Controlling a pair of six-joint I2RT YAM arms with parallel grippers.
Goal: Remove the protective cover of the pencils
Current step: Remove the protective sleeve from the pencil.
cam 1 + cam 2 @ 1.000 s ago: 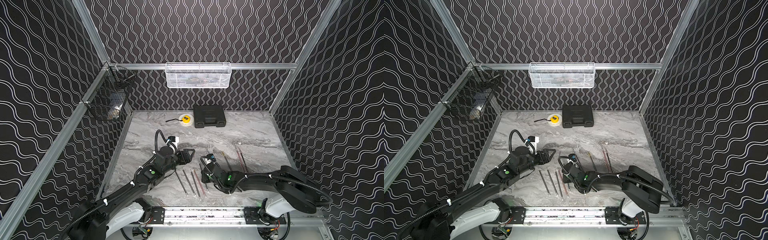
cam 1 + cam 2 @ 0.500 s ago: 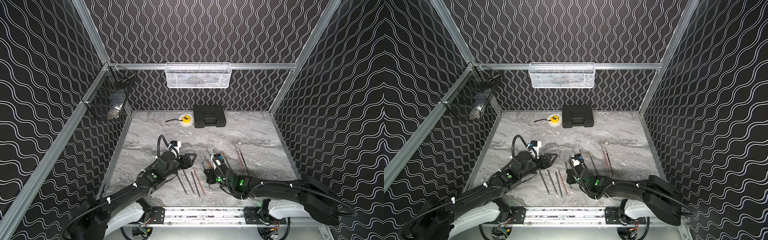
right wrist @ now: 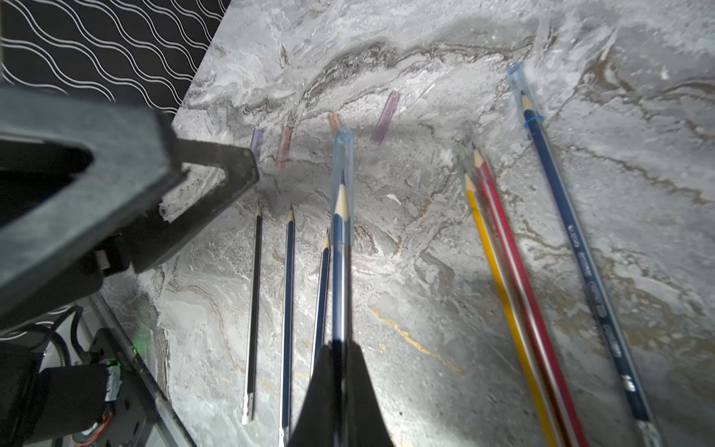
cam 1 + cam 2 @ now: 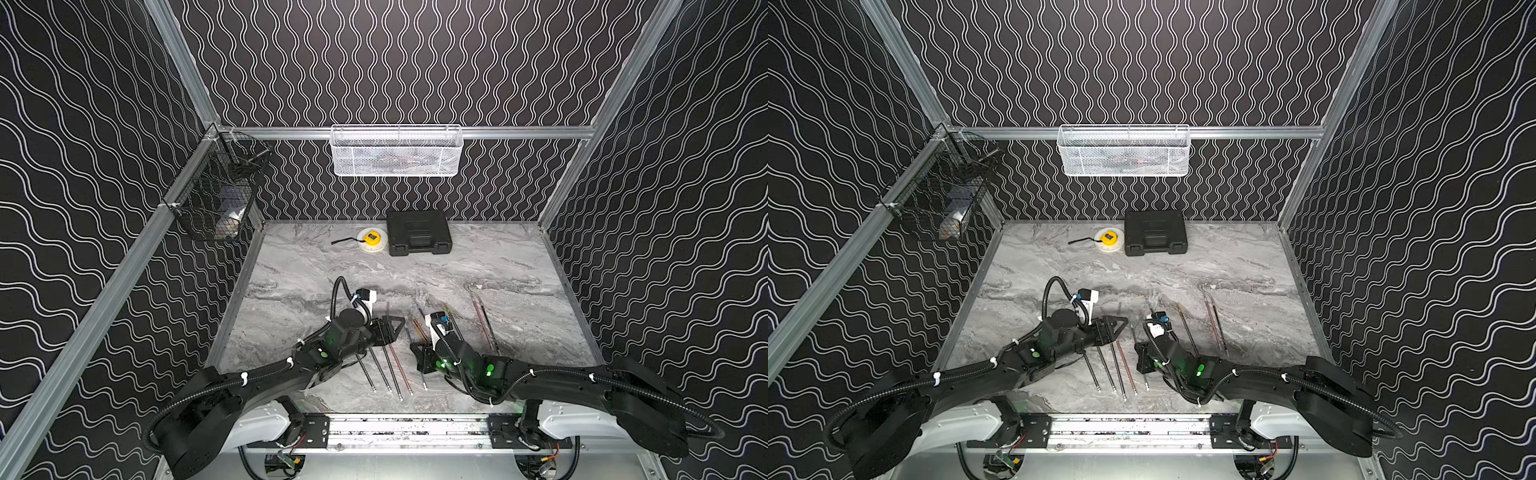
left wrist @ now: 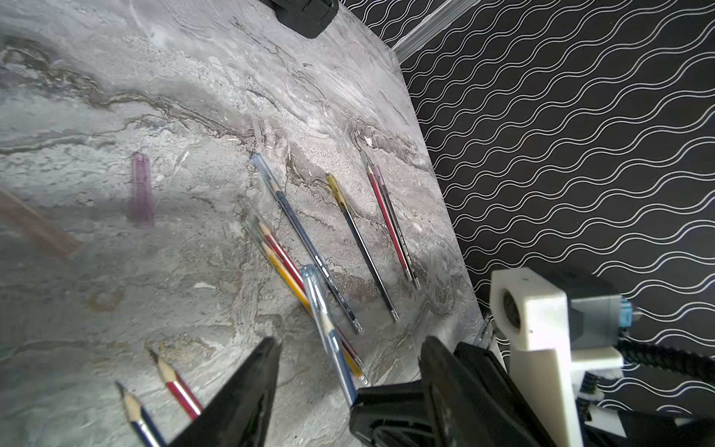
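Grey marbled tabletop [image 4: 498, 266], enclosed by black wave-patterned walls [image 4: 415, 62], carries the work.

Right claw [image 3: 336, 352]: clenched on the shaft of a blue pencil [image 3: 340, 278]. The pencil points toward the far side, and its bluish cover [image 3: 343, 174] is in place over the sharpened tip.

Left claw [image 5: 348, 342]: released, jaws apart. In the left wrist view the capped tip stands between them without contact. The right wrist view shows one jaw just left of the cover, apart from it.

Bare pencils [image 3: 288, 309] lie in a row left of the held one, with loose covers [image 3: 385, 120] beyond their points. Capped pencils [image 3: 578, 251] lie to the right.

Assessment: the step in hand is presenting one capped pencil for stripping. The next move calls for the left claw to centre on the cover alone and close on it clear of the wood. It then draws along the pencil's axis while the right grip holds firm.
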